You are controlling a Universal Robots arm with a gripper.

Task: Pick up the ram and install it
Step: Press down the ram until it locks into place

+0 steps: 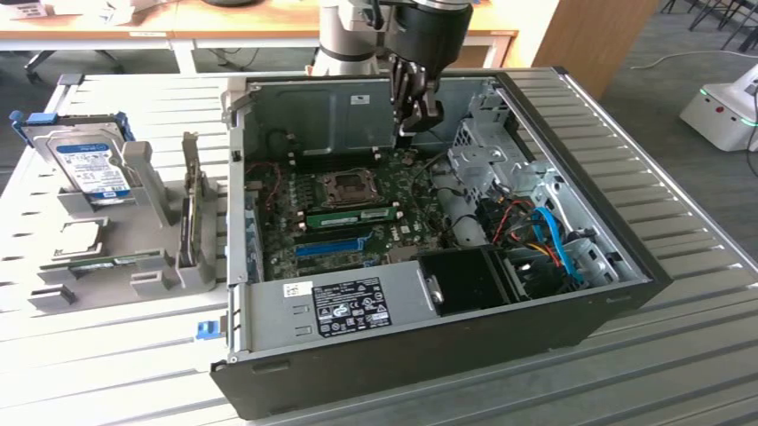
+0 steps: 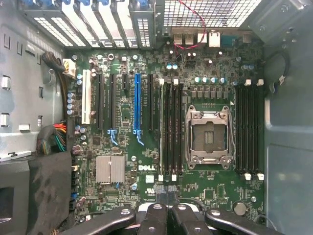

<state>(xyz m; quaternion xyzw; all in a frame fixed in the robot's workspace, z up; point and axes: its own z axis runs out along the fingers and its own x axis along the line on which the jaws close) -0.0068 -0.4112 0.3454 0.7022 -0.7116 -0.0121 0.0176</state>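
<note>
Exterior view: my hand [image 1: 417, 124] is pinched shut and empty, hanging over the open case [image 1: 302, 111] at upper centre. Ram [image 1: 351, 216] stands in a slot mid-frame, just below the CPU socket [image 1: 351, 185]. Risk: can't tell if it's fully seated. If it sits unevenly, one end could ride high and make bad contact.

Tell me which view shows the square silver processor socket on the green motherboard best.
The wrist view: the square silver processor socket is seen straight on, its metal frame and dark centre clear. The exterior view shows it at a slant, from farther off.
</note>
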